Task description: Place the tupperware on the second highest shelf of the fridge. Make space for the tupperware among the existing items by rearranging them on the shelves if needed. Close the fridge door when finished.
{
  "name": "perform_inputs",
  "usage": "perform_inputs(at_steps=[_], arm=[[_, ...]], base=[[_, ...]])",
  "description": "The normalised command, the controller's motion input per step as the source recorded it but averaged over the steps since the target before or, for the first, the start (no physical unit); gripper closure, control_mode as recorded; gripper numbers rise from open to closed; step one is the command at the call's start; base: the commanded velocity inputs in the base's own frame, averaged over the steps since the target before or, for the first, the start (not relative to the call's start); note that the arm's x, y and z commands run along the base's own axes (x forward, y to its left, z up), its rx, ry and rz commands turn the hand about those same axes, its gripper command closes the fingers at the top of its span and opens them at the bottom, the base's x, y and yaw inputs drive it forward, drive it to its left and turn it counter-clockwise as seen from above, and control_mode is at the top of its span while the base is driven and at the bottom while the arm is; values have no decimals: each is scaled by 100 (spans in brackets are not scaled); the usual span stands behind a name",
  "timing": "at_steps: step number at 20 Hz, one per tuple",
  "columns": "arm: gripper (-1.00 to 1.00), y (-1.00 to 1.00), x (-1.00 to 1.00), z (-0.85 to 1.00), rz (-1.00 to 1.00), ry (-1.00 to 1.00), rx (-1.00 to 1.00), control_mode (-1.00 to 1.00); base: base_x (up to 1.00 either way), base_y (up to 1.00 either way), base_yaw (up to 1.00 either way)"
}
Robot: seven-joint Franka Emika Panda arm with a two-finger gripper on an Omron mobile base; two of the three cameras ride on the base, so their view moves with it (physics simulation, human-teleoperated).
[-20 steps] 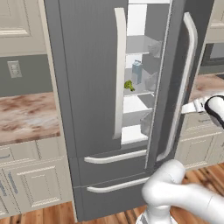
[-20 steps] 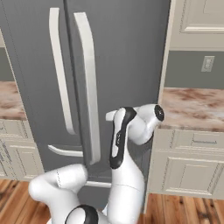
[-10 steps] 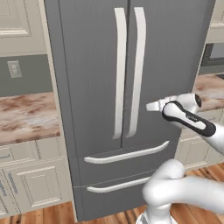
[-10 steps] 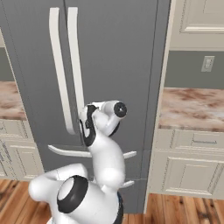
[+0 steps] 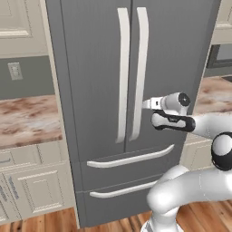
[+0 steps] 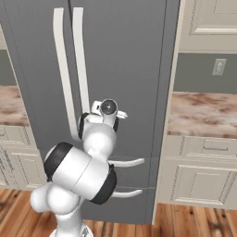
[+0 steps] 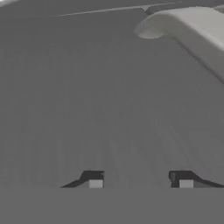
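The dark grey fridge (image 5: 90, 68) stands with both upper doors shut, its two long pale handles (image 5: 139, 77) side by side at the centre seam. My gripper (image 5: 146, 104) points at the right door just right of its handle, at about mid height. In the hand view the flat door face (image 7: 87, 87) lies close ahead, the handle (image 7: 192, 30) crosses the upper right, and my gripper (image 7: 140, 183) is open with nothing between its tips. The tupperware, the shelf and the existing items are hidden behind the shut doors.
Two drawers with horizontal handles (image 5: 131, 157) sit below the doors. Marbled counters over cream cabinets flank the fridge on the left (image 5: 27, 122) and the right (image 6: 203, 113). My own arm (image 6: 78, 171) rises close in front of the drawers, above a wooden floor (image 6: 194, 222).
The right fridge door, open a second ago with the shelves showing, has swung shut. My arm moved left with it, and my hand now sits at the door face beside the handle.
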Motion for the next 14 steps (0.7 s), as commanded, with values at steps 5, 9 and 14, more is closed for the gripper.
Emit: perform_inputs(at_steps=[5,9,14], arm=[[-100,-4,38,-8,-14,22,-9,-100],[-100,-6,0,-1,0,2,-2,-100],[-100,-9,0,0,-1,3,0,-100]], base=[[0,0,0],[0,0,0],[0,0,0]])
